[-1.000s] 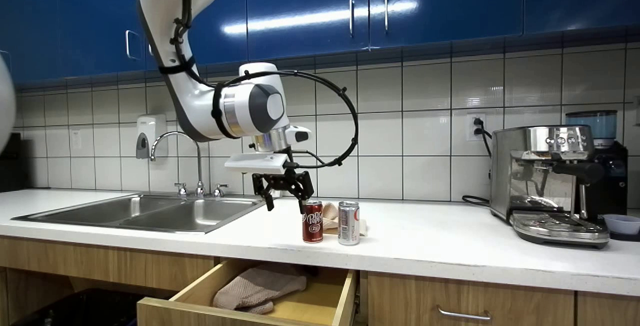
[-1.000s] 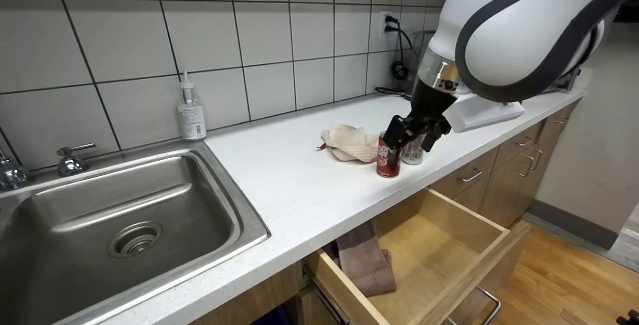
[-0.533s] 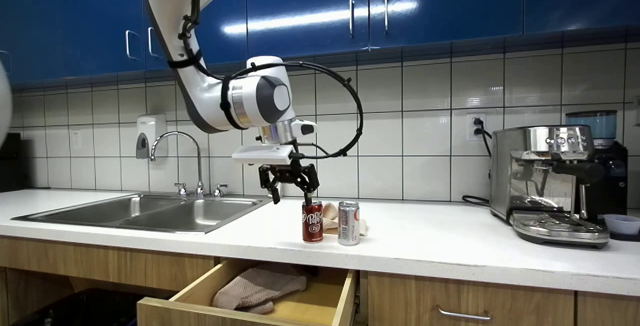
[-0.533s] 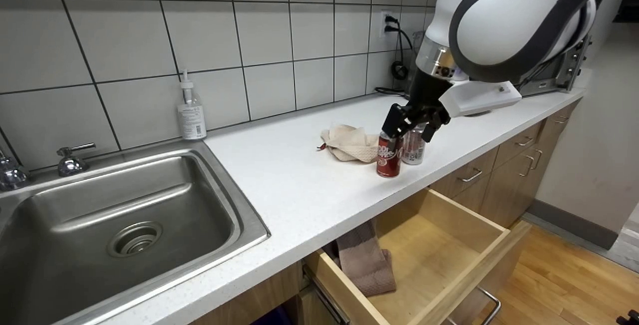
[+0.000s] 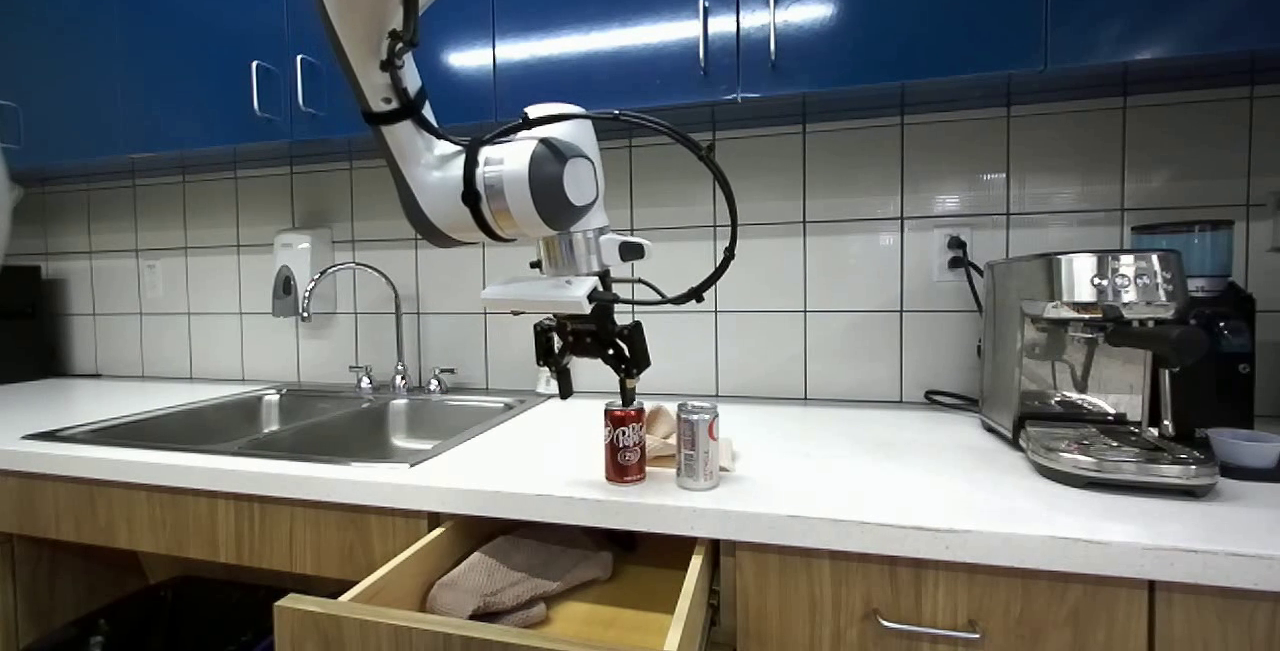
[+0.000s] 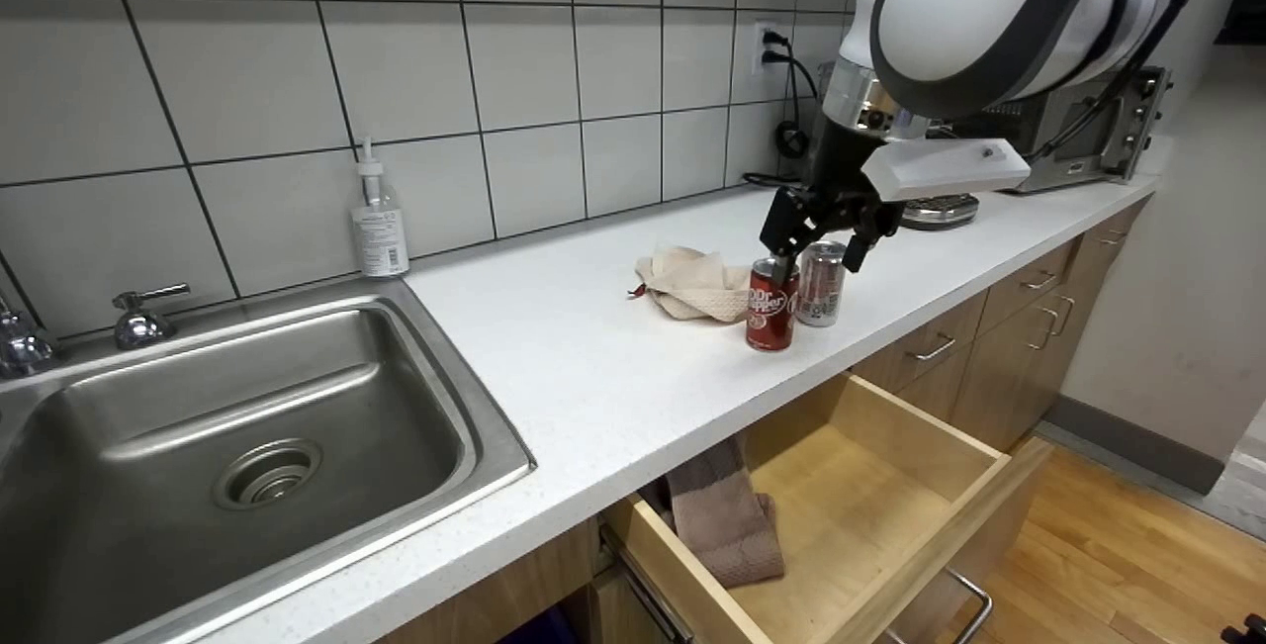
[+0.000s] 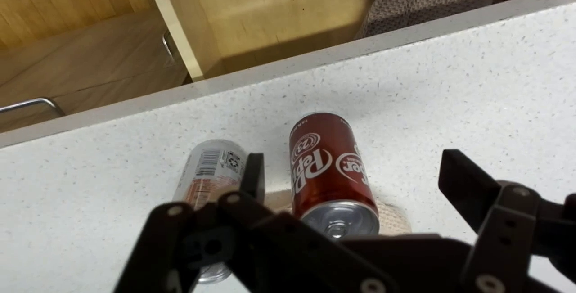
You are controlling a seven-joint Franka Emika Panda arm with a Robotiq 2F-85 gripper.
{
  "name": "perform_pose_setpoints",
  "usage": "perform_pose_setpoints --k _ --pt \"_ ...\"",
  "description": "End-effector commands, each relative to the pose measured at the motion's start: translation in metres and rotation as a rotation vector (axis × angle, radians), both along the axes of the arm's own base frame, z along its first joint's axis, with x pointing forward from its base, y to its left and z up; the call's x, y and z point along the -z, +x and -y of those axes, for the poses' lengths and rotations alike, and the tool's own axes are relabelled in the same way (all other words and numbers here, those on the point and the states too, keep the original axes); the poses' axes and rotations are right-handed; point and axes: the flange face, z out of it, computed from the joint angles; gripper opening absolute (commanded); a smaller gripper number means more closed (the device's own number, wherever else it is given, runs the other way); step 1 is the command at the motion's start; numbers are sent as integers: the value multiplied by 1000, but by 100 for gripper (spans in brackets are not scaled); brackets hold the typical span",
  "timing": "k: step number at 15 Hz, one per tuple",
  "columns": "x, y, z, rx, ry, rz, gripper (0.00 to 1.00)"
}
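Note:
My gripper stands open with nothing held, its fingertips at about the height of the top of a red Dr Pepper can. Upright on the white counter, that can appears between the spread fingers in the wrist view, closer to the left finger. In an exterior view, one finger overlaps the can's top; contact cannot be made out. A silver can is upright beside the red one, partly hidden by the gripper in the wrist view. Behind both cans lies a crumpled beige cloth.
Below the counter edge a wooden drawer is pulled out, with a brown cloth inside. A steel sink and a soap bottle are at one side. An espresso machine stands farther along the counter.
In one exterior view the arm has moved right and upward, lifting the fingertips from beside the red can to about its top. The cans, cloths and drawer have not moved.

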Motion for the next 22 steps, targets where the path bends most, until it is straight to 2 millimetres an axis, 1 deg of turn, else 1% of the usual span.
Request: perform_pose_setpoints --k 1,3,11,22 --pt "1 17 11 25 15 -33 100" --pt "2 23 13 38 15 -27 100" --pt "15 45 10 68 49 -19 100" --pt "33 65 22 90 41 -39 100"
